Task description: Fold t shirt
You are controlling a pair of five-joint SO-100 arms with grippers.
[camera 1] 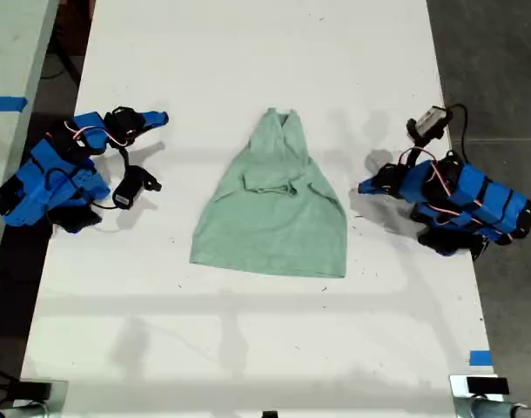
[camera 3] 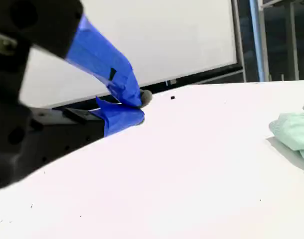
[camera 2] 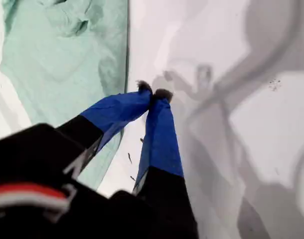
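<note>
The t shirt (camera 1: 274,205), wrinkled mint fabric flaring toward its hem, lies flat mid-table (camera 1: 248,348). My first gripper (camera 2: 153,93) and my second gripper (camera 3: 139,107), blue-taped, are both closed, empty.

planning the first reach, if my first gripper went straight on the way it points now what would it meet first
Probably the bare table, just off the hem edge of the t shirt. My first gripper is shut, its tips angled down at white surface beside the fabric; the shirt lies to one side of that line, though depth is unclear.
</note>
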